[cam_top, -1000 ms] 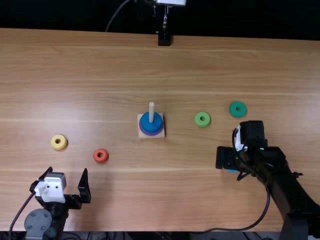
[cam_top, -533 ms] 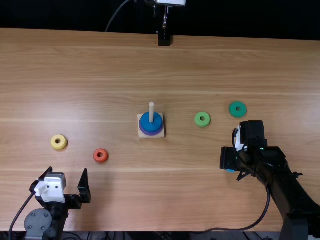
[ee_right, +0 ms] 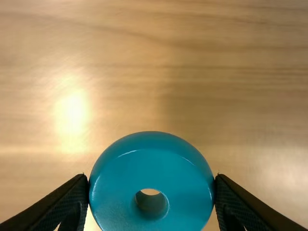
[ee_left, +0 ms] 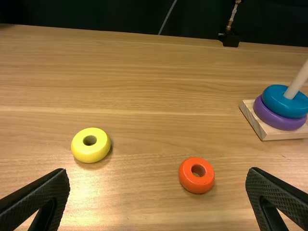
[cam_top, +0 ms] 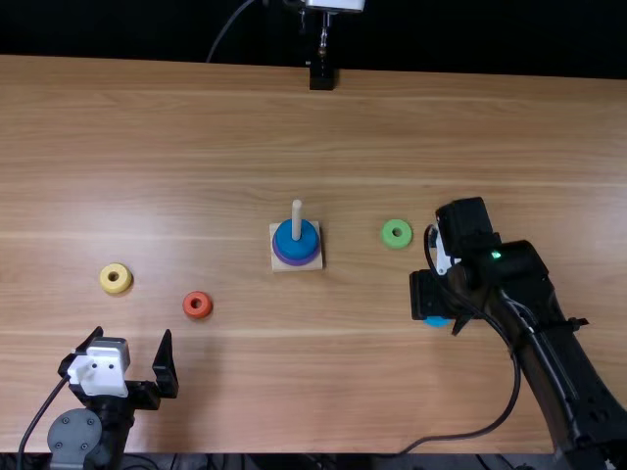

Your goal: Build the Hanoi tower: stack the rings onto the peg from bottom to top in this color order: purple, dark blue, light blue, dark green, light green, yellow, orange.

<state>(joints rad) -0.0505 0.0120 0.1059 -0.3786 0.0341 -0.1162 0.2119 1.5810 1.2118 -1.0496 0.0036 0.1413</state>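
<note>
Right gripper gripping light blue ring

Right fingers are pressing the ring's opposite sides; ring is sitting well apart from the peg, toward the table's near right. Light green ring is lying between that gripper and the wooden base. On the base, purple ring is encircling the peg, with dark blue ring resting directly on it. Farther left, orange ring and yellow ring are lying flat, beyond the left gripper, whose fingers are standing wide apart.
</note>
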